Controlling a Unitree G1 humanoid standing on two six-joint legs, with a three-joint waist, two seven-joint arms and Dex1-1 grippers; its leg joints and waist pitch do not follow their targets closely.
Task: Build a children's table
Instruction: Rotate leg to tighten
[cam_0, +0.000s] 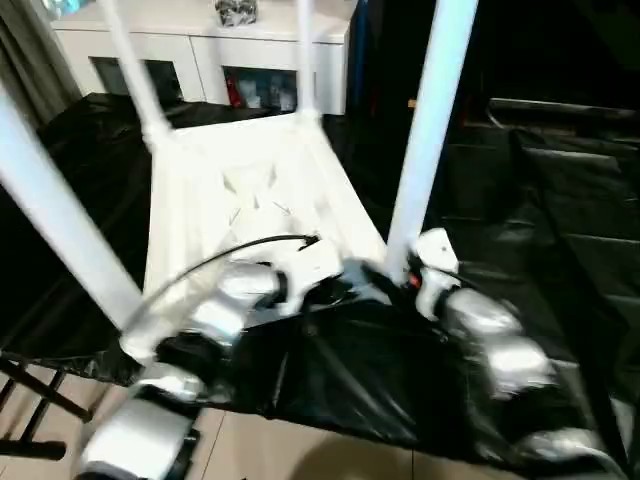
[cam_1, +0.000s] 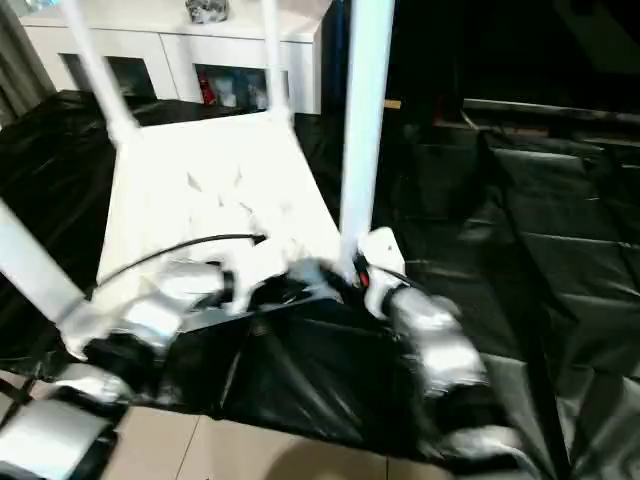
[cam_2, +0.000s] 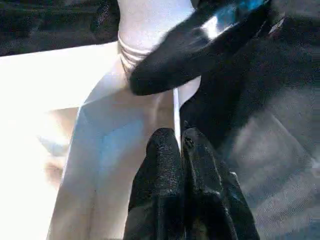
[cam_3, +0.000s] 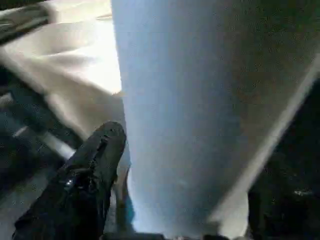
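Your left gripper (cam_2: 181, 150) is clenched, its two black fingers (cam_2: 162, 165) closed on the thin raised rim of the tabletop (cam_0: 250, 200) near its closest right corner. Your right gripper (cam_3: 165, 165) has its jaws spread around the near right leg (cam_0: 430, 120); one finger (cam_3: 95, 165) lies against the tube's side low down, by the socket. Whether the jaws press on the tube or stand loose about it, you cannot tell from here. In the left wrist view that right finger (cam_2: 195, 50) crosses in front of the leg's ribbed base where it enters the corner socket.

The tabletop lies upside down on a black sheet (cam_0: 540, 220), underside facing up, with four legs standing from its corners: the near left leg (cam_0: 60, 220), the near right one, and two far legs (cam_0: 135, 75) at the back. A black cable (cam_0: 230, 250) arcs over your left forearm (cam_0: 215, 310). Your right forearm (cam_0: 490, 340) reaches in from the right.

Behind the sheet stands a white cabinet (cam_0: 200, 45).
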